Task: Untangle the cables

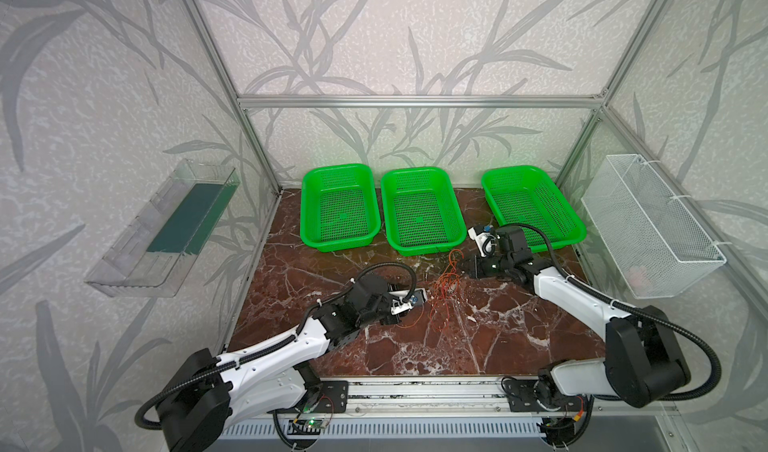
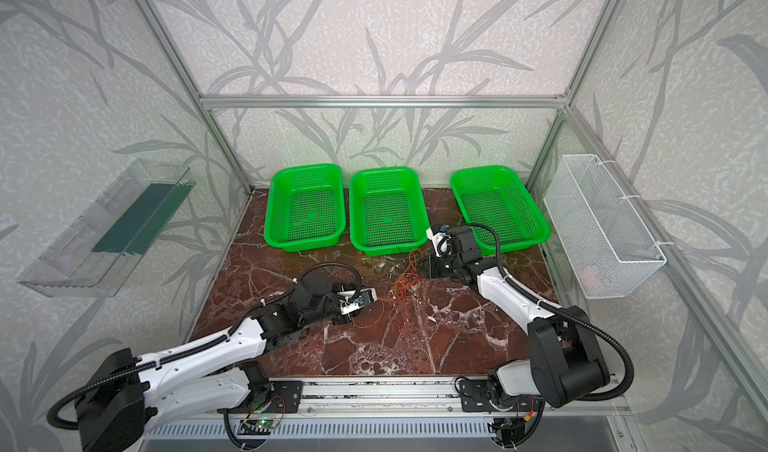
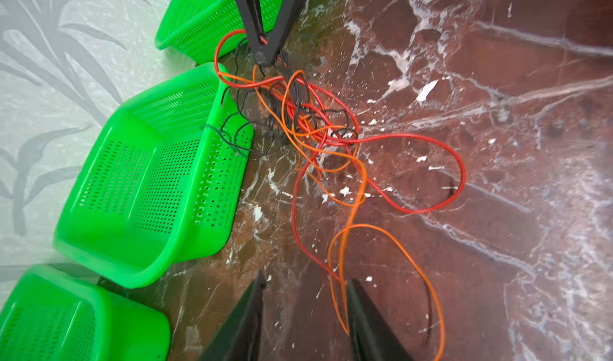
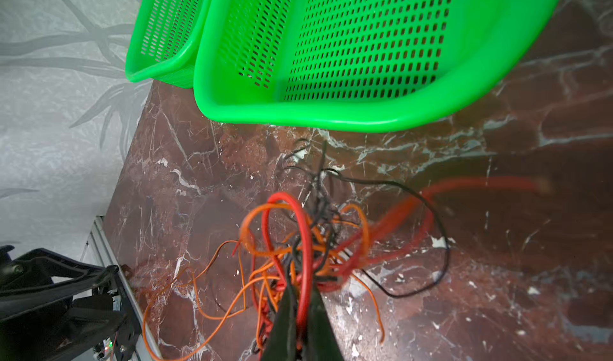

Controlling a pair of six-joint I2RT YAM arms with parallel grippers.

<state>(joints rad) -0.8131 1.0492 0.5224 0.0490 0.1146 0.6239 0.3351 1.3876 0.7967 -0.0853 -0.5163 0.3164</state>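
Looping over veined marble [image 3: 497, 243], thin cables [image 3: 331, 141] tangle

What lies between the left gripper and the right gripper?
The tangled cables, orange, red and black, fill the stretch from left gripper to right gripper, which pinches them; the left wrist view shows this.

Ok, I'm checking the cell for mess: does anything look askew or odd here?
The right basket sits turned at an angle, unlike the other two. The cables form one knot before the middle basket, pinched by the shut right gripper. White flecks dot the table around them, maybe debris.
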